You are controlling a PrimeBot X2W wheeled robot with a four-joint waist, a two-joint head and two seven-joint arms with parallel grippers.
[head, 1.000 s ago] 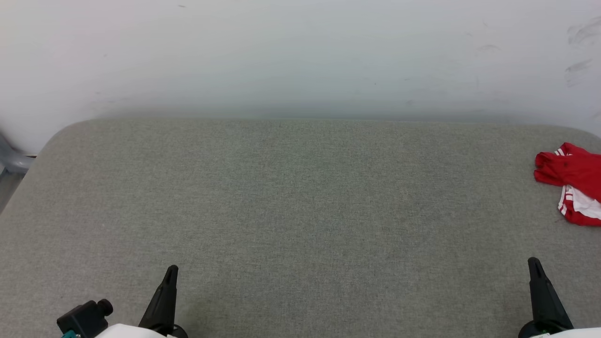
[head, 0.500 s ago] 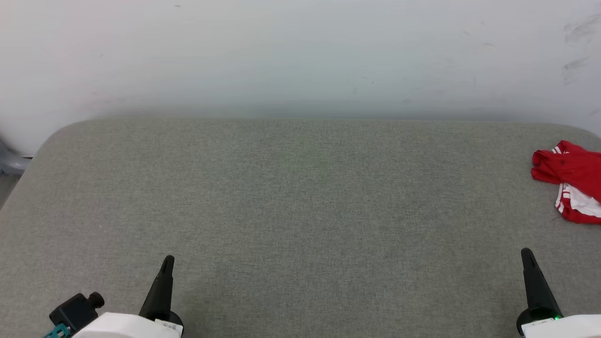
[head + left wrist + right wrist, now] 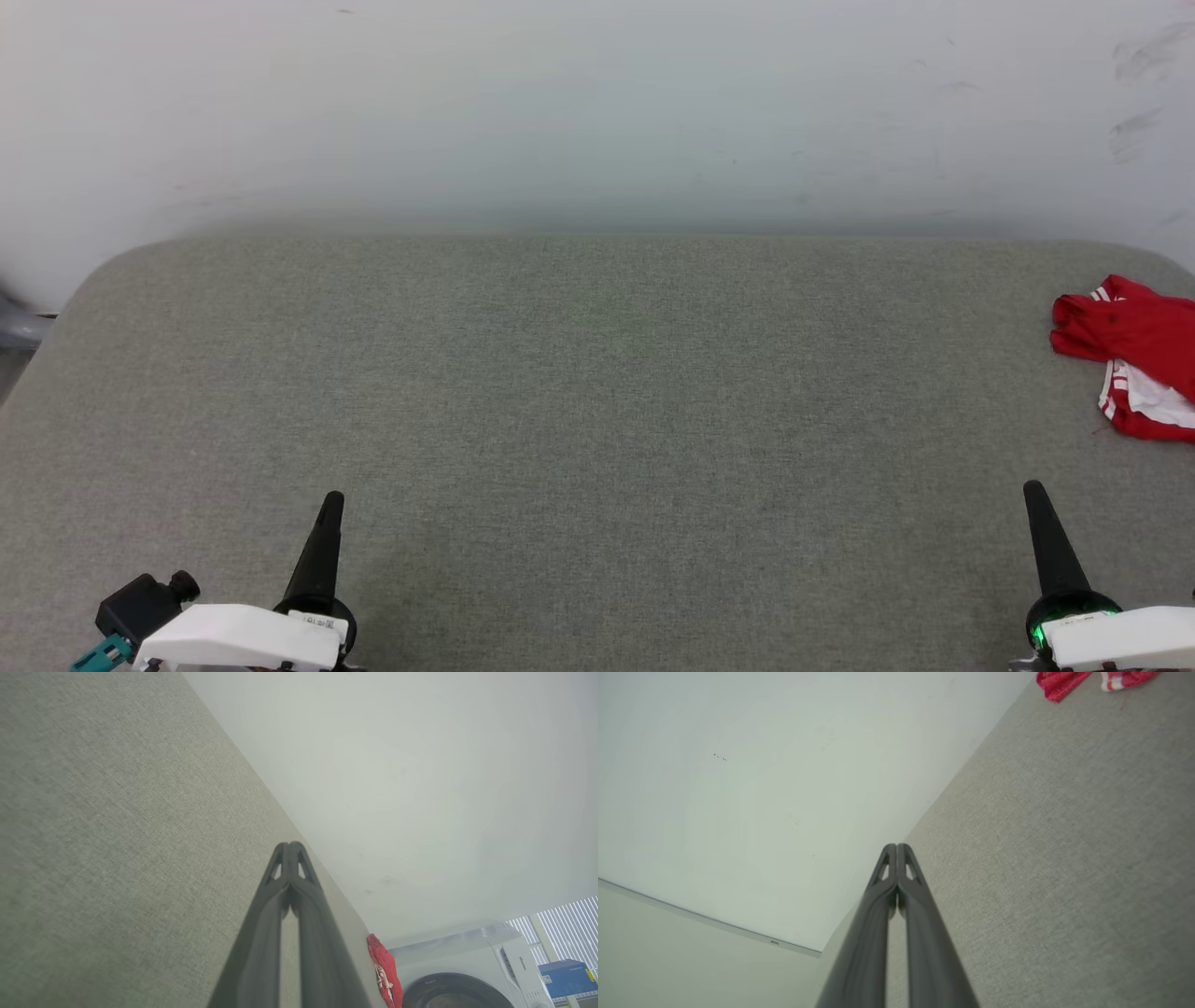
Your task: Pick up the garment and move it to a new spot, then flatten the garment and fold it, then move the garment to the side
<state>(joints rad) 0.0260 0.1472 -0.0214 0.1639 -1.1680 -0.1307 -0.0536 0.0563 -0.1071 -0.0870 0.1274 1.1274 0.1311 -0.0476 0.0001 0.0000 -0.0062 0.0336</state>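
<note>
The garment lies crumpled at the far right of the grey fabric table, red with white and striped trim, partly cut off by the picture's edge. It shows as a small red heap in the left wrist view and at the top right in the right wrist view. My left gripper stands shut at the lower left, empty, far from the garment. My right gripper stands shut at the lower right, empty, well short of the garment. Both wrist views show fingertips pressed together.
A pale wall rises behind the table's far edge. A washing machine and a blue box stand beyond the table's right end. A grey object sits off the table's left corner.
Both grippers have risen a little in the head view, with more of the white forearms showing. The whole picture has shifted slightly, so the camera has moved. The garment lies as before.
</note>
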